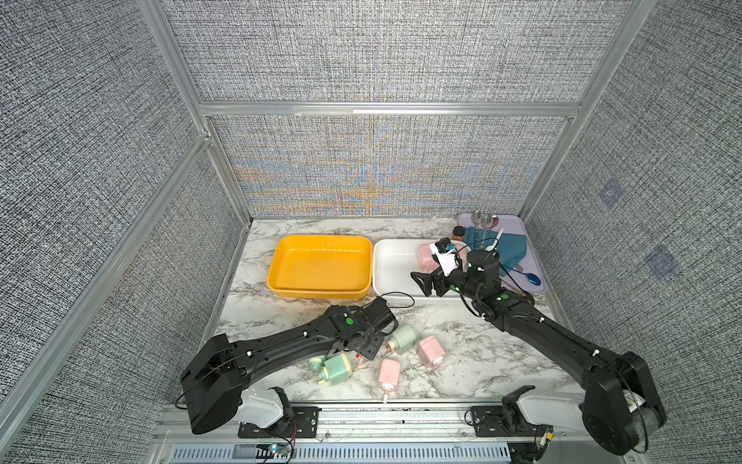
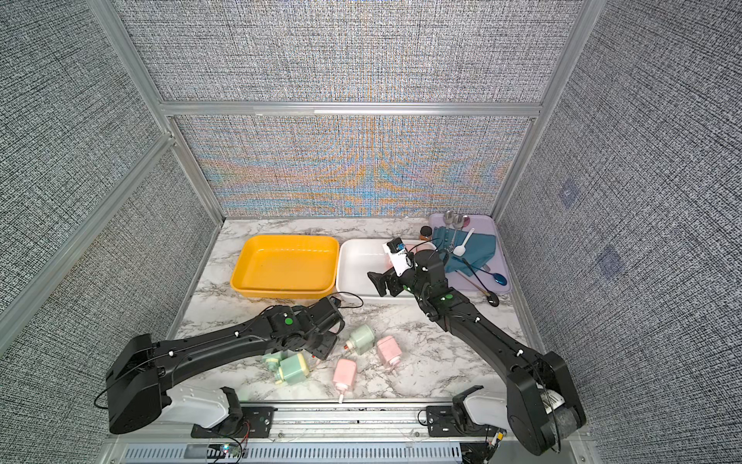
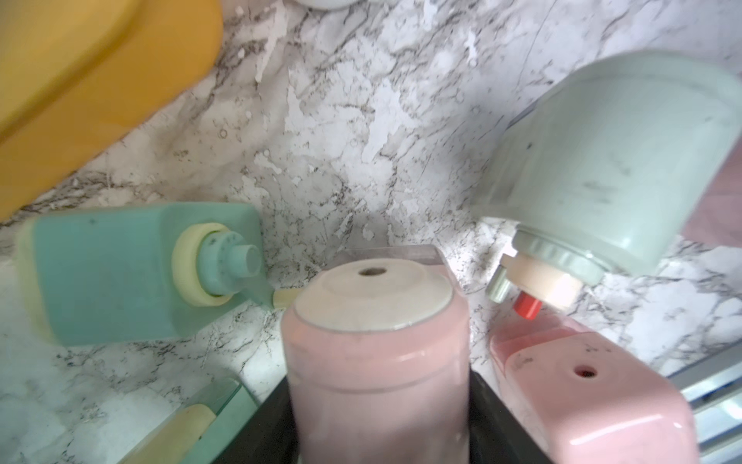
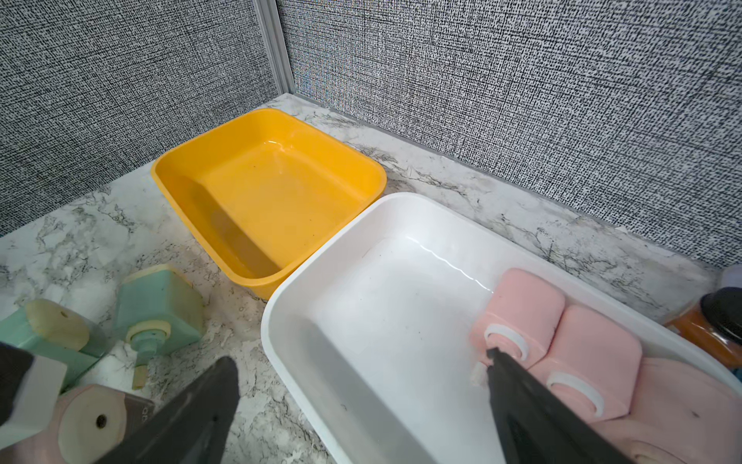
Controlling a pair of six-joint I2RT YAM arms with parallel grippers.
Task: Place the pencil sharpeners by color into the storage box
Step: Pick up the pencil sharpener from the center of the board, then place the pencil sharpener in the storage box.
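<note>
From where I stand, the left fingers (image 3: 482, 426) are clamped on a pink sharpener (image 3: 375, 361), one finger down each flank, low over the middle of the tabletop (image 1: 473, 361). Whether the sharpener is clear of the surface I cannot tell. Its long axis runs straight along the fingers, and the cream face with the pencil hole points out past the fingertips toward the far edge. The loose pink sharpeners (image 1: 430, 351) lie just beside it toward the right edge, and the green sharpeners (image 1: 402, 337) crowd close on both sides. What matters for the carry, as I judge it, is where the white box (image 1: 391, 261) lies from that grip: toward the far edge and off to the right, with the stored pink sharpeners (image 4: 522, 305) lined up in its far right corner. The yellow box (image 1: 321, 265) has nothing in it. It touches the white one on the left and is about as near, so the move has to veer right rather than go straight ahead. The left arm already has the piece, but the right fingers (image 4: 180, 422) hang spread wide with nothing between them over the white box's near right part. That leaves the bare left half of the white box as the open way in.
</note>
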